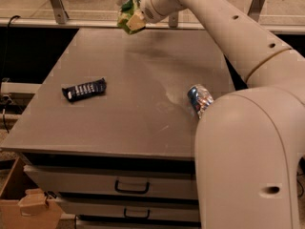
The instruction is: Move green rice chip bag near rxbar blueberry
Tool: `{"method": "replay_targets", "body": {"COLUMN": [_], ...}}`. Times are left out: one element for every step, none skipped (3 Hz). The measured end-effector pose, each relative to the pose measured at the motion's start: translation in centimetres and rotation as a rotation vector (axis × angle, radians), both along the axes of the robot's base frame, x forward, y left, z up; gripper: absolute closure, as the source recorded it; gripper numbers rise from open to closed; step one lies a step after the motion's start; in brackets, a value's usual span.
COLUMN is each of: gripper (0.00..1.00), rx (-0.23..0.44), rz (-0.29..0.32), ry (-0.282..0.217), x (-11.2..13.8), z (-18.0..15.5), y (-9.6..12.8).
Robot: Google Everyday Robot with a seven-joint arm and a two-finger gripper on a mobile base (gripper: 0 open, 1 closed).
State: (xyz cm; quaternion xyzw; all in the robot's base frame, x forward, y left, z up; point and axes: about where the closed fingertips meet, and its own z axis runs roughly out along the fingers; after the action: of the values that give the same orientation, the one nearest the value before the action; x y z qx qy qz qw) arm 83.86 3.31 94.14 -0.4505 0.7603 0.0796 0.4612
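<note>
In the camera view, the white arm reaches across the far edge of the grey flat-topped desk, and its claw sits at the top of the frame, pressed together on the crinkled bright green rice chip bag. The bag hangs clear of the desk surface with nothing under it, so the claw alone appears to carry it. A pale pad presses the bag's lower right side, and the bag bunches up against it. This looks like the carrying stage: the bag is held high enough to travel without dragging. The small flat dark navy wrapped rxbar blueberry lies flat on the left half of the desk, well apart from the bag and nearer the front edge. A crushed blue-silver can rests on the right side, just beside the robot's body, away from the likely path. The bag probably will be lowered straight back down onto the far part of the desk.
</note>
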Motion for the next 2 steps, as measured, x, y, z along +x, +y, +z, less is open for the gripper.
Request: {"method": "replay_targets", "body": {"gripper": [1.00,1.00], "rx": [0.009,-0.012], "rz": [0.066,0.216], "ry": [0.036,0.093], "x": [-0.1,-1.8], "z": [-1.6,-4.0], "y": [0.3,-0.5]}}
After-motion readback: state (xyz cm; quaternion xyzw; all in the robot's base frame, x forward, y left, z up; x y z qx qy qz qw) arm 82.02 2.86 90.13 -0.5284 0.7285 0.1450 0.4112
